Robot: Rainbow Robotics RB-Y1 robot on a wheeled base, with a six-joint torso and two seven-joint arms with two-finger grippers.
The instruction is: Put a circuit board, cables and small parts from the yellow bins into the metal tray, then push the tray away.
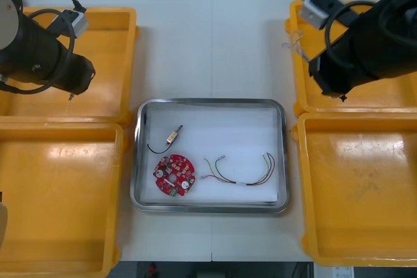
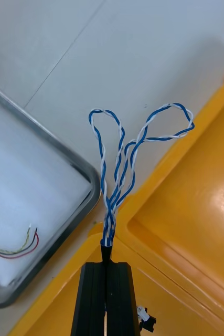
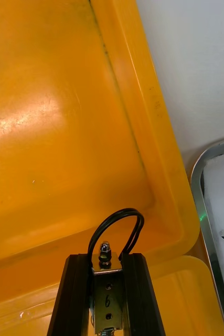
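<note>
— Blue and white cable (image 2: pixel 117 173)?
— Pinched in the right end effector (image 2: pixel 107 261), metal tray (image 1: pixel 208 101) near it.
— The left end effector (image 3: pixel 107 258)?
— Clamped on a small metal part (image 3: pixel 107 296) above a yellow bin (image 3: pixel 64 131).

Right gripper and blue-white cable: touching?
Touching. Right wrist view: right gripper is shut on the blue-white cable's twisted end, loops sticking out beyond it.

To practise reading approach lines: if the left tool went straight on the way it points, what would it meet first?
Likely the floor of the bin ahead of the left tool; depth is unclear.
</note>
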